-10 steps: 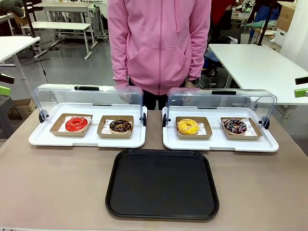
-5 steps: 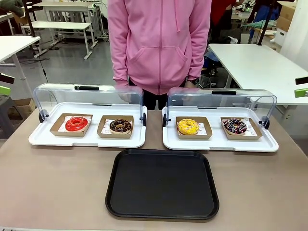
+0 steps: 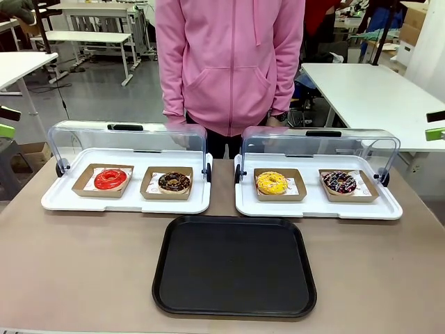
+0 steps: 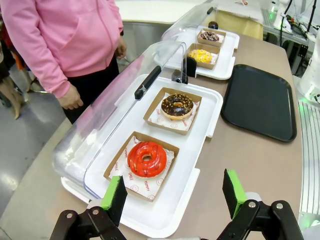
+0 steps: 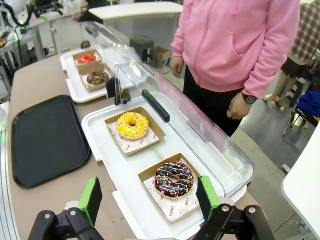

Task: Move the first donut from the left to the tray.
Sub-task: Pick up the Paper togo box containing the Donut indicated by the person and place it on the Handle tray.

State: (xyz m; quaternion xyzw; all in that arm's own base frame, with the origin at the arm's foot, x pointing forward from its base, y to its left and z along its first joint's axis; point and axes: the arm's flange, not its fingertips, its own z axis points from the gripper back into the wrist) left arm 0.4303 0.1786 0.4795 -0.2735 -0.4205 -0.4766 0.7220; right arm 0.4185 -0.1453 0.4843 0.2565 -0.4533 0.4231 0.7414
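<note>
Hovering wide open with nothing in it, the left claw (image 4: pixel 174 192) faces the red donut (image 4: pixel 146 159), which sits in its brown card holder (image 4: pixel 112 171) on the white display tray (image 4: pixel 165 220) under the lifted clear lid (image 4: pixel 100 130), so it should come down slowly and pinch the holder's edge, not the sticky glaze.

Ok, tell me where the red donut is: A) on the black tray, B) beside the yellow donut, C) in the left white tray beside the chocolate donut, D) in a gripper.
C: the red donut sits in the left white tray, right beside the chocolate donut.
</note>
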